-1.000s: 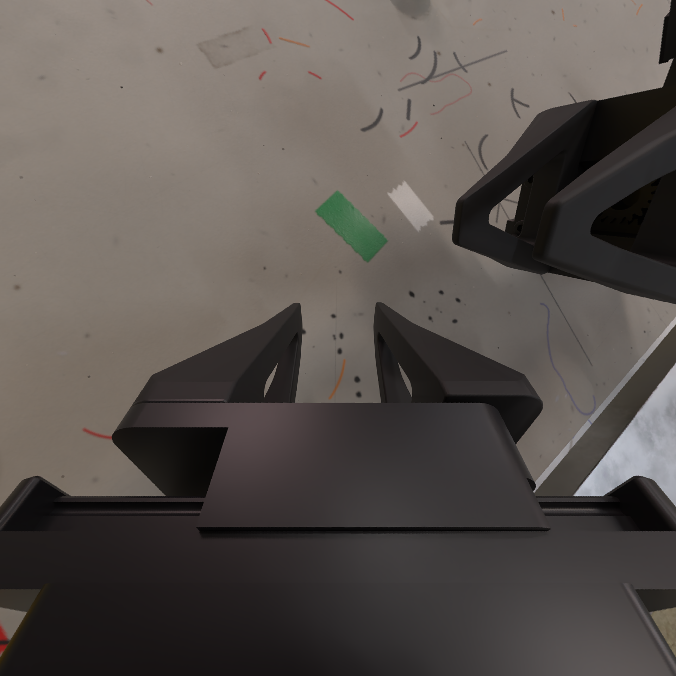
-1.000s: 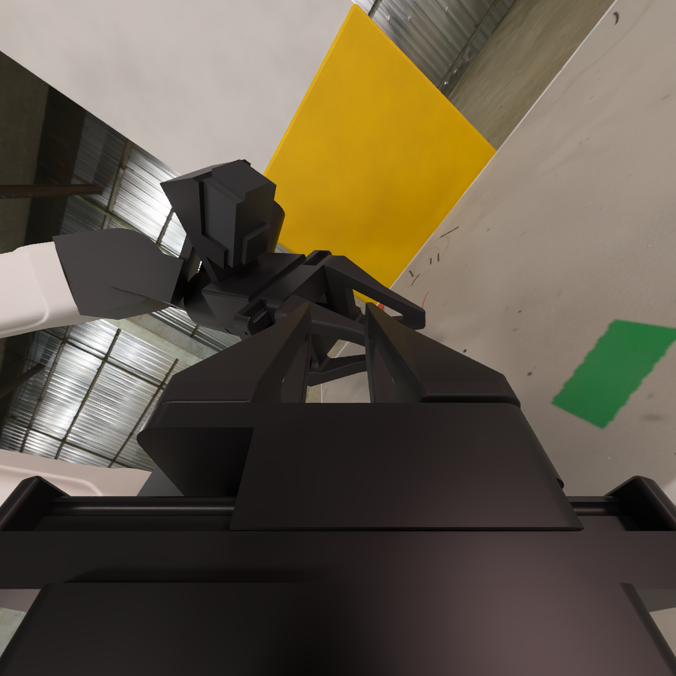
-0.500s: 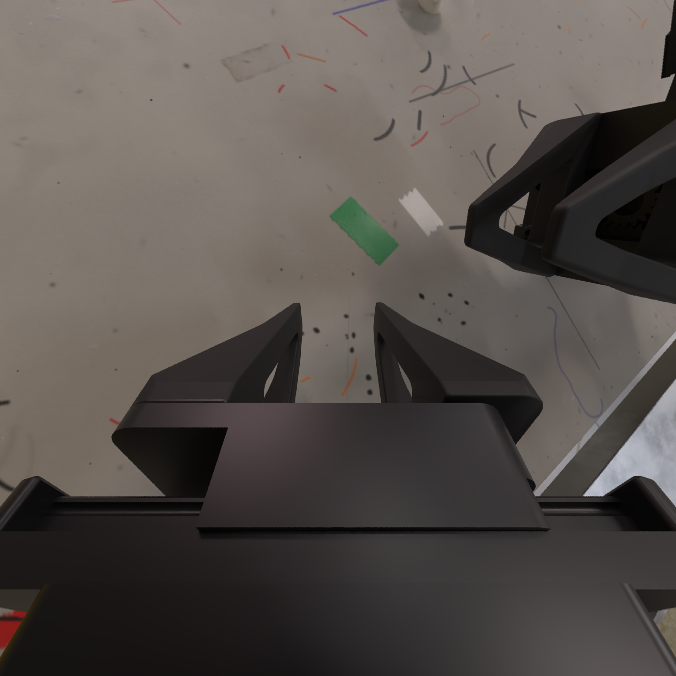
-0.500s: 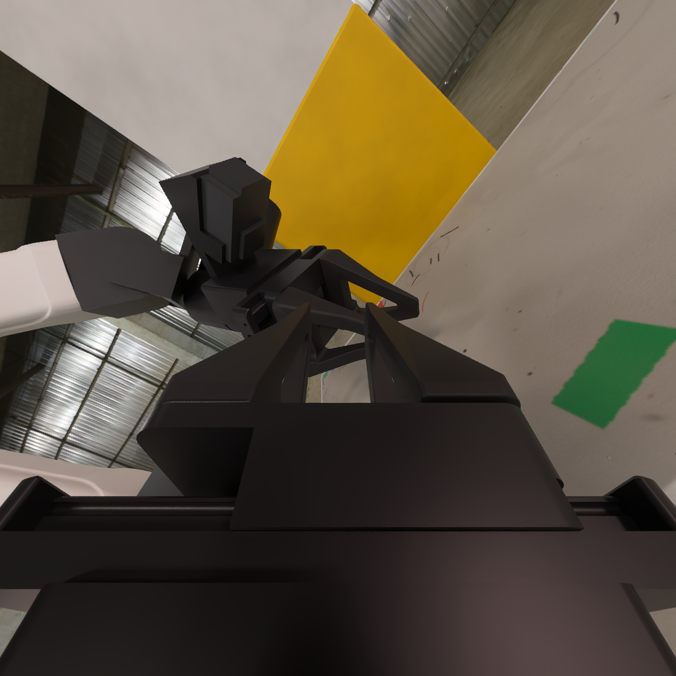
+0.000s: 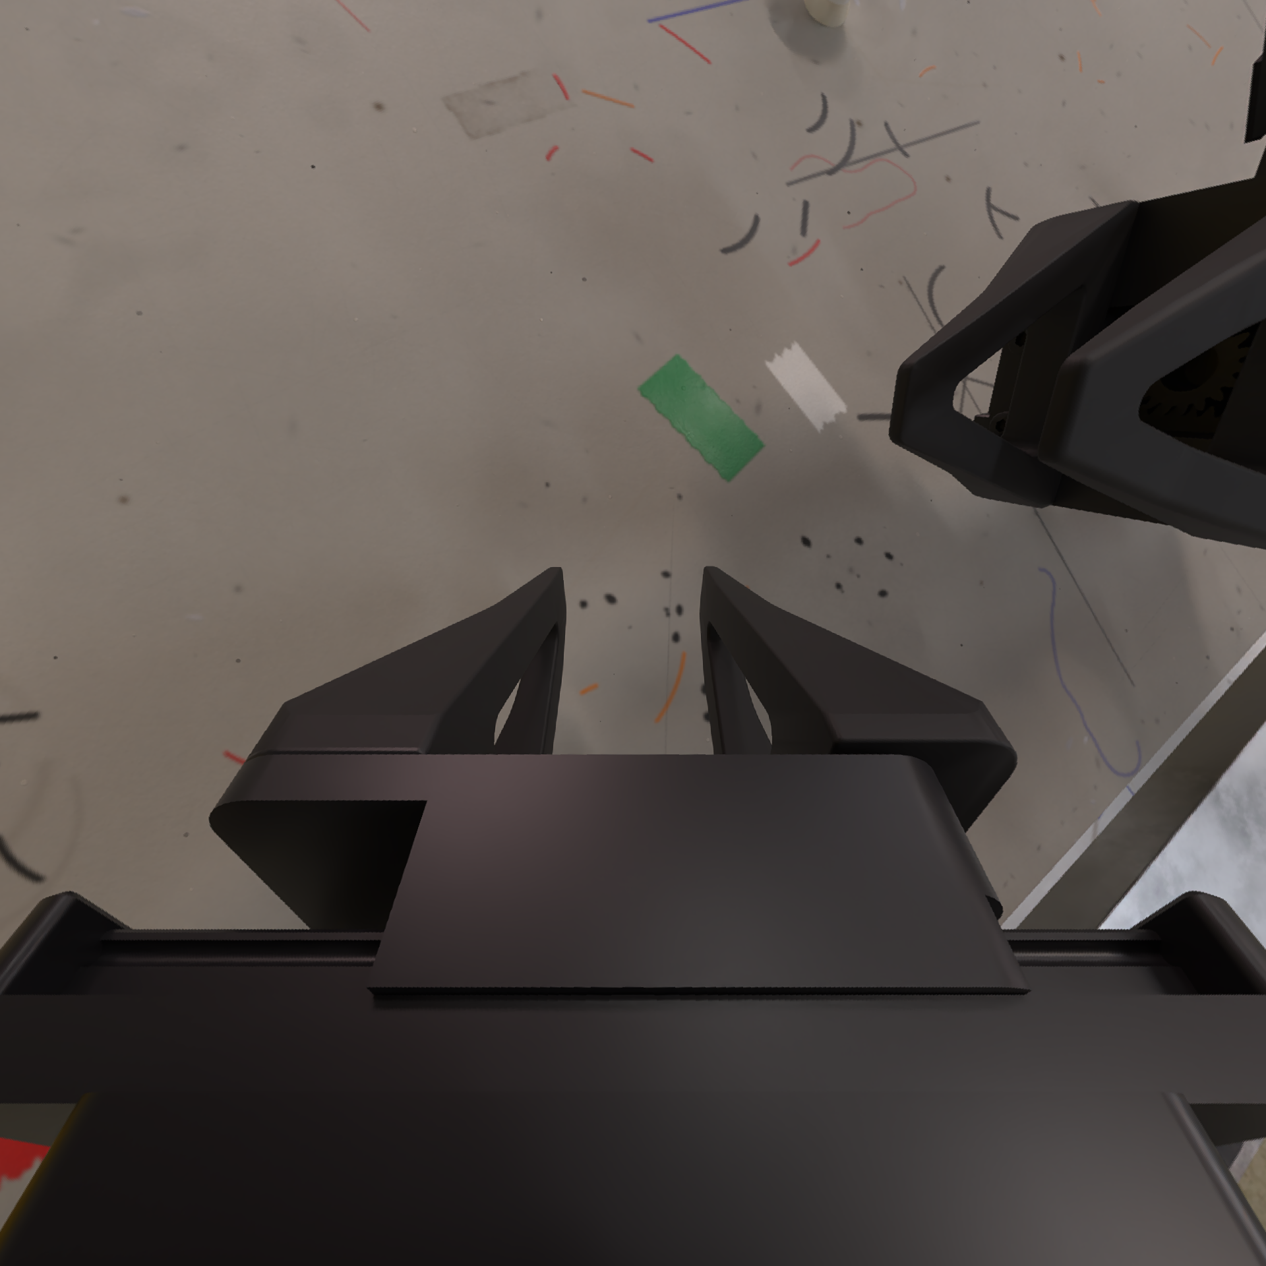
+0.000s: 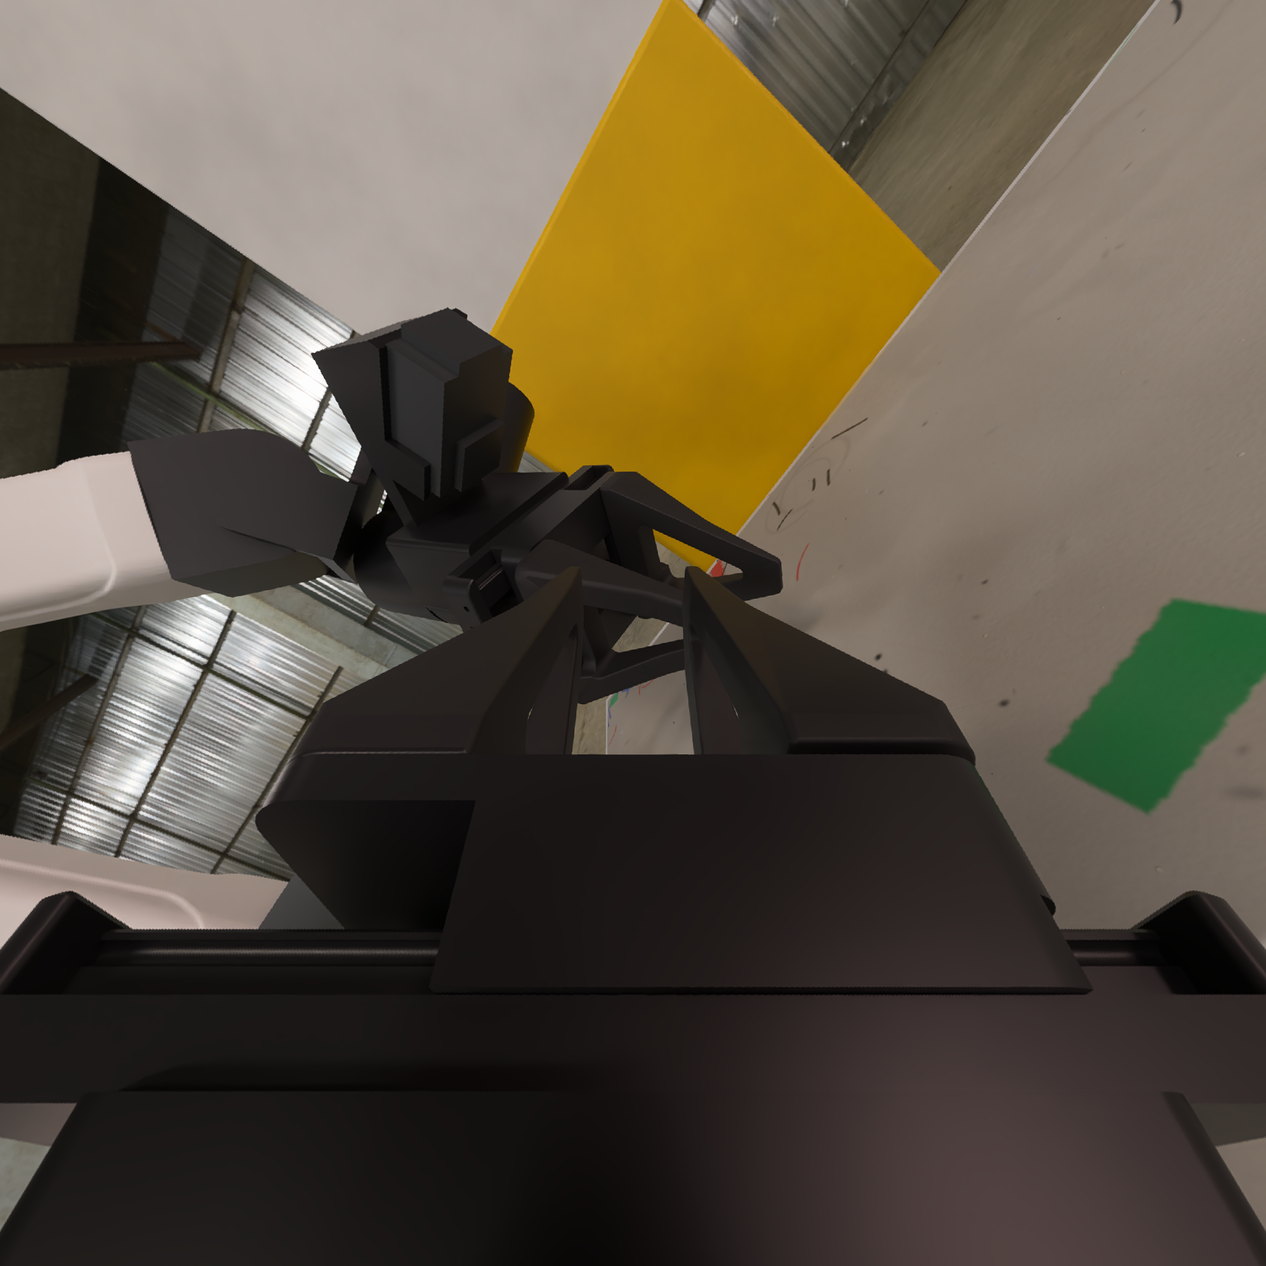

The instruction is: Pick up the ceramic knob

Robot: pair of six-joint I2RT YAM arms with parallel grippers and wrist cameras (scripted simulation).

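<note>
grey, scuffed worktop (image 5: pixel 342 342) is being looked down on past the left claw (image 5: pixel 631 582), whose fingers are being kept slightly parted with nothing between them. a small pale object, possibly the ceramic knob (image 5: pixel 824 9), is being cut off by the far edge, well apart from both claws. green tape (image 5: pixel 700 418) is being flanked by the right claw (image 6: pixel 630 582), likewise parted and empty.

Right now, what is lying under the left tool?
Under the left tool: bare grey tabletop with black specks and an orange pen stroke. Its black body hides whatever lies nearer.
</note>
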